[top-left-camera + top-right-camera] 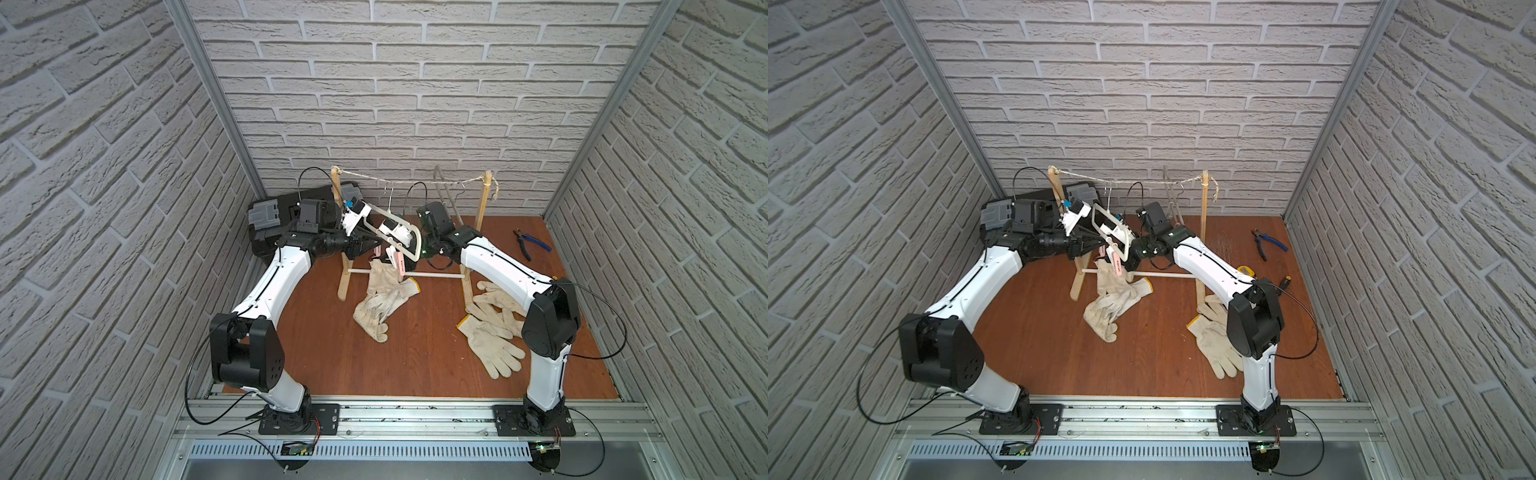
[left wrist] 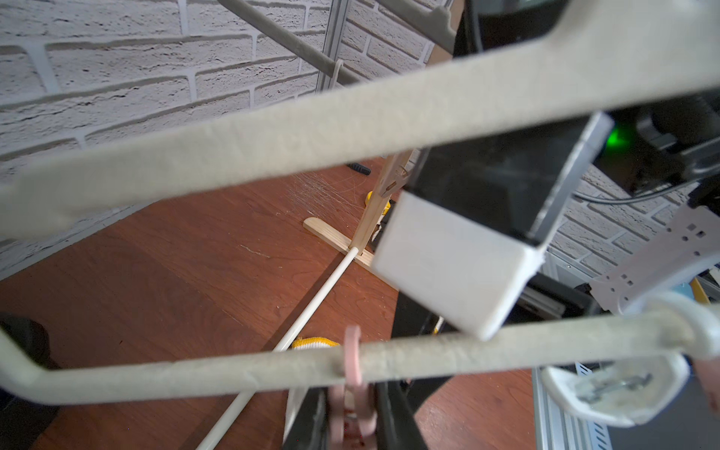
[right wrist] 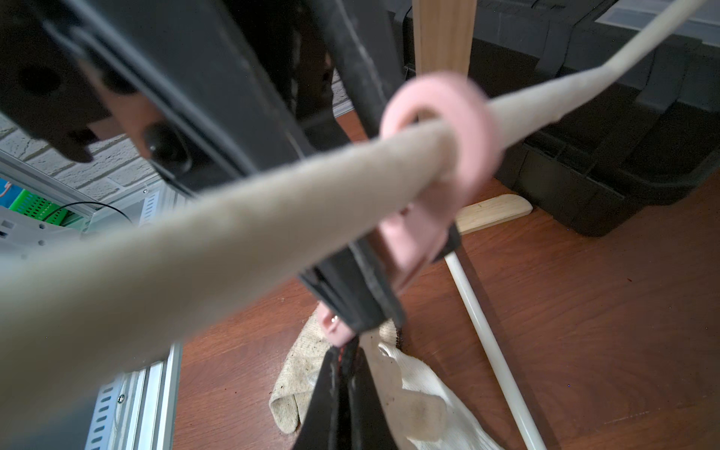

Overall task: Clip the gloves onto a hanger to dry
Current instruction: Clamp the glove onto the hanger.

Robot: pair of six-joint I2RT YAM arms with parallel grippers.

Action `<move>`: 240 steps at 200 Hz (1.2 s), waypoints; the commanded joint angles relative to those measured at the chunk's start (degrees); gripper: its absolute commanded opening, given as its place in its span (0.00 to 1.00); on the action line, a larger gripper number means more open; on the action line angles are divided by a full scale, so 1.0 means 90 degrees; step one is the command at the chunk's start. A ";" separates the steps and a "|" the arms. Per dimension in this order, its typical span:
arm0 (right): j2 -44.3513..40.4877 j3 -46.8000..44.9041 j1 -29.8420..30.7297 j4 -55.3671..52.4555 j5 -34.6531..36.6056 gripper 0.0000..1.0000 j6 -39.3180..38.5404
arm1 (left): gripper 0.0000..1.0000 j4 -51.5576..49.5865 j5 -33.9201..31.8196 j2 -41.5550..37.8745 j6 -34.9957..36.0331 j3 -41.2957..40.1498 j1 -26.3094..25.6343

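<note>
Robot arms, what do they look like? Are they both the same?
Yes, twins! The left arm and right arm each have smooth white shells, chunky black joints and a thin black cable running along the white part and looping out lower down. The left claw and right claw are black, with narrow fingers.

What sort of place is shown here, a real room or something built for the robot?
Most likely a staged robot test cell, not a real room: the brick-pattern walls are panels held in an aluminium frame, and a small wooden drying rack stands on a board floor beside work gloves.
</note>
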 commanded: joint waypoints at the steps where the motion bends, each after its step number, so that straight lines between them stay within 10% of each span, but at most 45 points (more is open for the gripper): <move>1: -0.0016 0.0218 -0.0002 0.0408 -0.0264 0.03 0.0041 | 0.13 -0.0212 0.0211 0.0144 0.0198 0.0162 -0.0059; 174: -0.0148 -0.0004 -0.0352 0.1141 -0.0803 0.03 0.1008 | 0.13 -0.0544 0.0049 0.0481 0.0539 0.0323 -0.0147; 240: -0.0133 -0.0007 -0.0362 0.0955 -0.0566 0.04 0.0885 | 0.34 -0.0513 -0.0041 0.0491 0.0377 0.0432 -0.0120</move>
